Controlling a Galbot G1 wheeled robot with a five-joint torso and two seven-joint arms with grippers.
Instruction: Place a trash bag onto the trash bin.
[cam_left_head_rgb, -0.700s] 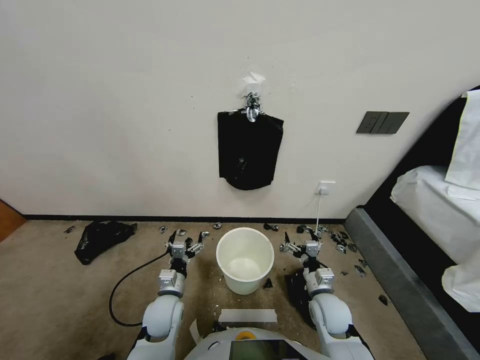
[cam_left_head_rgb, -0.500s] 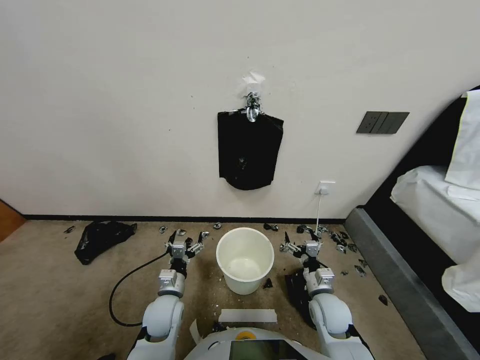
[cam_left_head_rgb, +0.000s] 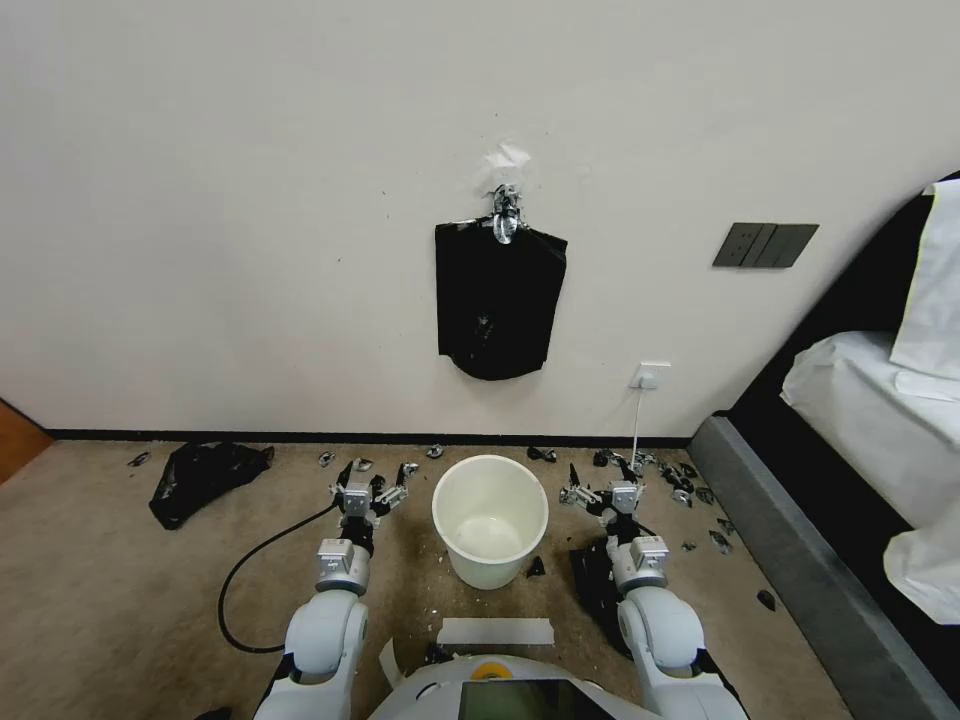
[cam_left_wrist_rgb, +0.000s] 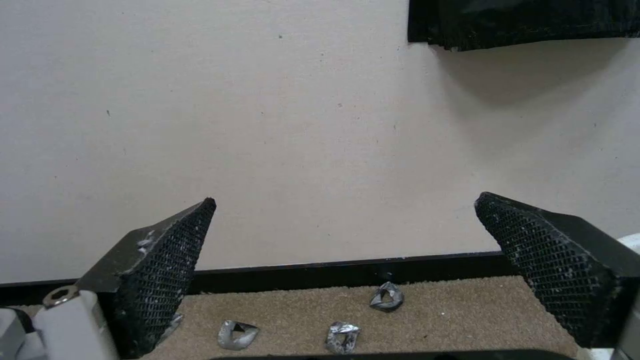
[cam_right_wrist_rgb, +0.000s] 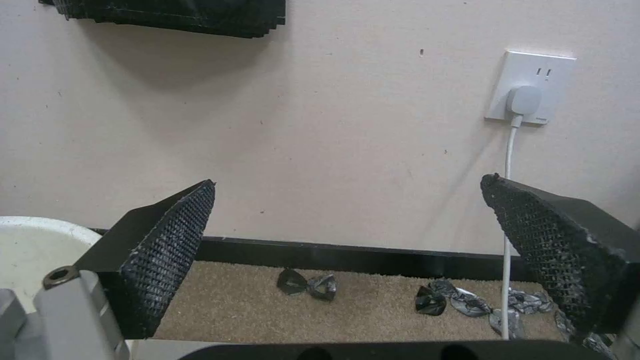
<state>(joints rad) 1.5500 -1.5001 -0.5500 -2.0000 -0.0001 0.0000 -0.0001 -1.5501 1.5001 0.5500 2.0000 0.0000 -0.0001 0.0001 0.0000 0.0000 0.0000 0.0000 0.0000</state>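
**Both grippers open beside the uncovered bin**

The trash bin (cam_left_head_rgb: 490, 520) stands upright on the carpet (cam_left_head_rgb: 120, 600), its mouth facing up and its long axis vertical. It is close to the wall (cam_left_head_rgb: 250, 200) and directly in front of the robot. The inside is bare and no bag covers its rim.

The left gripper (cam_left_head_rgb: 368, 489) hangs low over the carpet just to the left of the bin, with the jaws spread wide and nothing between them. In the left wrist view its two black textured pads (cam_left_wrist_rgb: 167, 272) stand far apart and point toward the wall and the black baseboard (cam_left_wrist_rgb: 333, 272).

The right gripper (cam_left_head_rgb: 598, 492) is at the same height just to the right of the bin, also with wide and empty jaws. In the right wrist view the bin's rim (cam_right_wrist_rgb: 40, 235) appears at the edge, beside one pad.

On the wall above the bin a flat black bundle (cam_left_head_rgb: 498, 300) hangs from a silvery clip (cam_left_head_rgb: 503, 215), long axis vertical. A crumpled black plastic heap (cam_left_head_rgb: 205, 475) lies on the carpet well to the left, and another black film (cam_left_head_rgb: 597, 585) lies under the right arm. I cannot tell which of them is the single trash bag. Small foil scraps (cam_left_head_rgb: 660, 475) are scattered along the baseboard. A white plug (cam_right_wrist_rgb: 525, 100) sits in the wall socket.
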